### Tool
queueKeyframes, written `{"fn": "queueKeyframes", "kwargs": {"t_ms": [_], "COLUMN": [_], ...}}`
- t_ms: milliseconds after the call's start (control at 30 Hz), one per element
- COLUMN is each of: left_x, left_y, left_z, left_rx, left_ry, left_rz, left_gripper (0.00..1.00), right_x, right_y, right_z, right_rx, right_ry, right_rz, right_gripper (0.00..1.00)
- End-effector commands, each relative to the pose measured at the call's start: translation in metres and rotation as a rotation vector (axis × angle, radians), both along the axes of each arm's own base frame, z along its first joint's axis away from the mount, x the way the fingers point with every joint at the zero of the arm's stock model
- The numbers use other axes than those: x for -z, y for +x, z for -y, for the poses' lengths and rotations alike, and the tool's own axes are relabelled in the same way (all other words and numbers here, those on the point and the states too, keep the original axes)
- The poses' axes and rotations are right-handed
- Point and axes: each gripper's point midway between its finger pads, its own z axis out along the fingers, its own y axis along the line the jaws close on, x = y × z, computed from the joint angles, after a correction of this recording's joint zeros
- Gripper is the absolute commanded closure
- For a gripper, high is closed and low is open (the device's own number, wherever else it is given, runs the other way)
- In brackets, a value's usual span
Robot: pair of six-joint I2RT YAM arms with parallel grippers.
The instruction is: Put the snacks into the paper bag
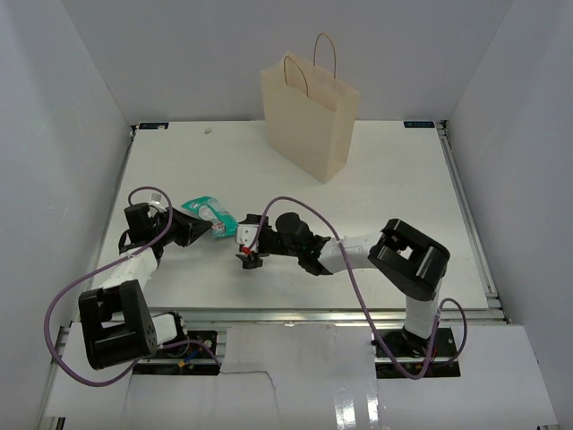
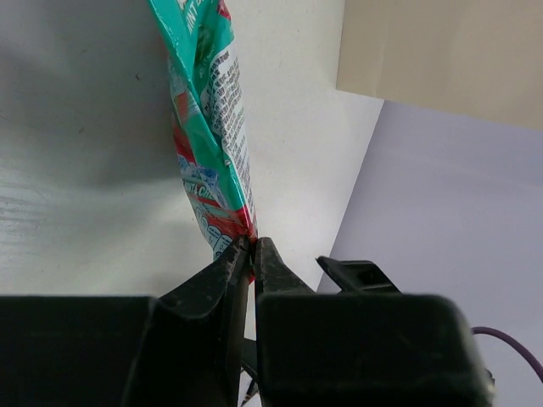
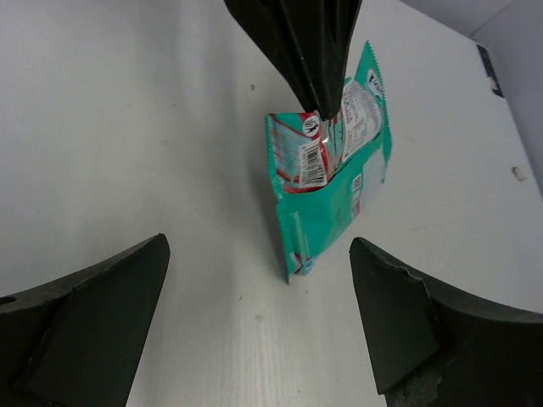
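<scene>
Left claw [image 2: 252, 248] is clamped on one end seam of the teal-and-white pack [image 2: 208, 144]. The pack's long axis runs straight out from the tips, low over the desk [image 1: 385, 197]. Right claw [image 3: 259, 250] is just beside it, jaws wide apart, with the pack dead ahead and untouched. Paper bag [image 1: 309, 121] stands upright at far centre, well apart, beyond and right of the pack. Judgement: the right arm takes over and carries, and the move runs far and rightward.

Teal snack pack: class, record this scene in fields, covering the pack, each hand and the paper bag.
held item: teal snack pack, pinched at one edge
left hand: shut on the pack
right hand: open, facing the pack, not touching it
paper bag: upright at the far side of the table, apart from both hands
</scene>
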Motion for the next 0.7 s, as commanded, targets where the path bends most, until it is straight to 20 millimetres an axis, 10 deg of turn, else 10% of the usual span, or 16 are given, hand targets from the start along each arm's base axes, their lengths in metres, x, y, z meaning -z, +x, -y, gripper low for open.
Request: {"fn": "queueKeyframes", "kwargs": {"t_ms": [0, 300, 667], "left_x": [-0.013, -0.012, -0.011], "left_y": [0.004, 0.004, 0.004], "left_z": [0.002, 0.005, 0.006], "left_rx": [0.006, 0.019, 0.028], "left_ry": [0.004, -0.003, -0.012], "left_rz": [0.058, 0.055, 0.051], "left_gripper": [1.0, 1.0, 1.0], "right_x": [-0.057, -0.039, -0.011], "right_y": [0.035, 0.037, 0.049], "right_z": [-0.025, -0.07, -0.086], "right_rx": [0.16, 0.131, 0.181], "right_ry": [0.21, 0.207, 0.147], "right_rz": [0.183, 0.17, 0.157], "right_gripper": [0.07, 0.0, 0.29]}}
